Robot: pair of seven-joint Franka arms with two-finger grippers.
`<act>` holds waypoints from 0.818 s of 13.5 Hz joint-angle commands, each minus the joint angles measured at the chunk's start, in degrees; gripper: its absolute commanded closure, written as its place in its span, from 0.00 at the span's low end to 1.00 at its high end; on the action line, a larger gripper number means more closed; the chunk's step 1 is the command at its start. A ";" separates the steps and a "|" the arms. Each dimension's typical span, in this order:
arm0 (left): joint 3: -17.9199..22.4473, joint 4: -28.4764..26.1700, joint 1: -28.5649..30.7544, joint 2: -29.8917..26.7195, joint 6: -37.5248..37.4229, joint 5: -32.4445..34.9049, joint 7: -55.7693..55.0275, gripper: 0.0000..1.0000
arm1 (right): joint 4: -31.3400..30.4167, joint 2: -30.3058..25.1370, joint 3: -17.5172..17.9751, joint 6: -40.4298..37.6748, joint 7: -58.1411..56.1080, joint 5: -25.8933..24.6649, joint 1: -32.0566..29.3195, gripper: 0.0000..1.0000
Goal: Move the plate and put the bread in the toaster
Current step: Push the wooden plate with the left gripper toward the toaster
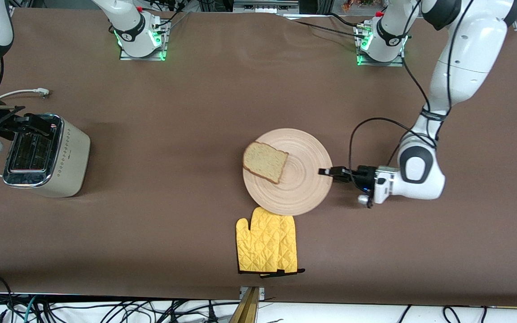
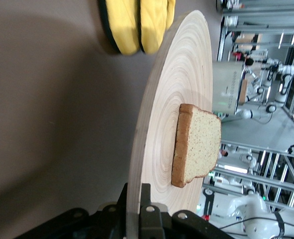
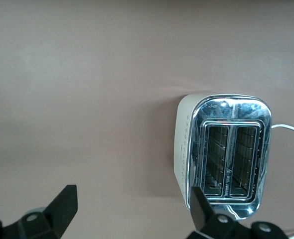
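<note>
- The left gripper [image 1: 326, 171] is pinching the rim of the plate [image 1: 303, 179] at the edge toward the left arm's end of the table, its fingers [image 2: 146, 214] pressed onto that rim from both faces.
- The plate is held up off the table, over its middle; in the left wrist view its rim is showing clear of the brown table [image 1: 186, 112].
- The bread [image 1: 265, 162] is resting flat on the plate, toward the right arm's end, one corner of its crust reaching the plate's edge.
- The yellow oven mitt [image 1: 267, 244] is lying nearer to the front camera than the plate, its fingertip end tucked just under the plate's rim.
- The toaster [image 1: 47, 154] is standing at the right arm's end of the table, well apart from the plate, both slots facing up and a white cord [image 1: 20, 93] trailing from it.
- The right gripper [image 3: 132, 209] is hovering over the toaster with its fingers spread wide, holding nothing.
- A broad stretch of bare table is lying between the plate and the toaster.
</note>
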 commanded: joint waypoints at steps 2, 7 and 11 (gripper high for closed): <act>-0.06 -0.83 -4.39 1.74 3.31 -2.31 5.06 1.00 | 1.13 1.33 0.62 -0.33 0.60 -0.37 -0.17 0.00; -0.06 -0.83 -5.99 5.44 7.90 -6.88 12.73 0.93 | 1.04 1.50 0.53 -0.25 0.78 -0.28 0.09 0.00; 0.29 -1.79 -5.20 2.91 7.55 -4.79 12.38 0.00 | 0.52 2.82 0.71 -0.95 0.43 -0.02 1.05 0.00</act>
